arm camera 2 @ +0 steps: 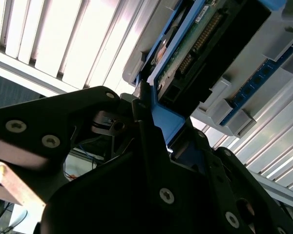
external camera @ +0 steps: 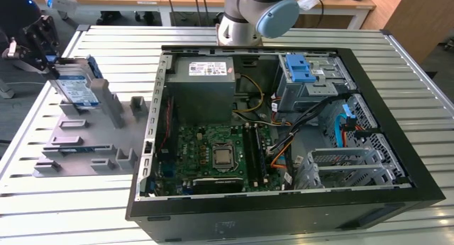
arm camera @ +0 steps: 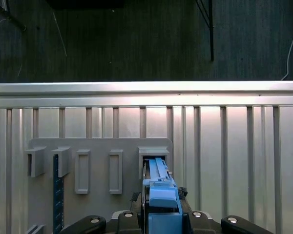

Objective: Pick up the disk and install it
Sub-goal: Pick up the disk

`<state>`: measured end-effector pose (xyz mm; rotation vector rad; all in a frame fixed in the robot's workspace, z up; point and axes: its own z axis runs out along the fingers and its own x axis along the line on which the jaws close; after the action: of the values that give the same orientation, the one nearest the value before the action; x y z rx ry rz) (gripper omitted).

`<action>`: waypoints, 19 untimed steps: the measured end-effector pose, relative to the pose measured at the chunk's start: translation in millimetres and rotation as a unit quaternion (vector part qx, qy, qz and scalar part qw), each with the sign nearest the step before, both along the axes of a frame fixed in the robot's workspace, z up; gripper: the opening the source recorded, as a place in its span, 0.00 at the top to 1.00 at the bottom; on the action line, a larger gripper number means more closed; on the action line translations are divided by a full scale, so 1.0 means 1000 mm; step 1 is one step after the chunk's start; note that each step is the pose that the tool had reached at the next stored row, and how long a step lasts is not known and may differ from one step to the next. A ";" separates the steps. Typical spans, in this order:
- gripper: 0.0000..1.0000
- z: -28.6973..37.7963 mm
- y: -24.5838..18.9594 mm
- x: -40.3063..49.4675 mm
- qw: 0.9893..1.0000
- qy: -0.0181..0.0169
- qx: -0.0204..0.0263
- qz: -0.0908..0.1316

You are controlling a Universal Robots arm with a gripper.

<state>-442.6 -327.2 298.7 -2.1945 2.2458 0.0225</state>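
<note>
Exterior view first, asks the trainee: where is the disk [external camera: 76,90]?
Technician: On edge at the grey rack [external camera: 92,131], on the exterior view's left of the open computer case [external camera: 284,216], the gripper [external camera: 51,68] clenched on its blue carrier frame [arm camera 2: 166,119].
Trainee: How will it handle?
Technician: Stiff, weighty, shock-sensitive, I judge; hold the frame, never the circuit board [arm camera 2: 185,53]. The case holds motherboard [external camera: 212,149], power supply [external camera: 202,93], drive cage [external camera: 312,83].

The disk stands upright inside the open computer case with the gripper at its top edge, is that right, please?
Not quite: the exterior view shows the disk standing upright in the grey holder on the table, at the exterior view's left of the open computer case, not inside it. The gripper is at its top edge.
</note>
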 end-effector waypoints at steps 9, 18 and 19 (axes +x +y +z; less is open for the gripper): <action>0.64 0.0079 0.0000 0.0000 1.000 0.000 0.000 0.000; 0.64 0.0166 0.0000 0.0000 1.000 0.000 0.000 0.000; 0.64 0.0175 0.0000 0.0000 1.000 0.000 0.000 0.000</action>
<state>-442.6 -327.2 316.1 -2.1945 2.2458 0.0225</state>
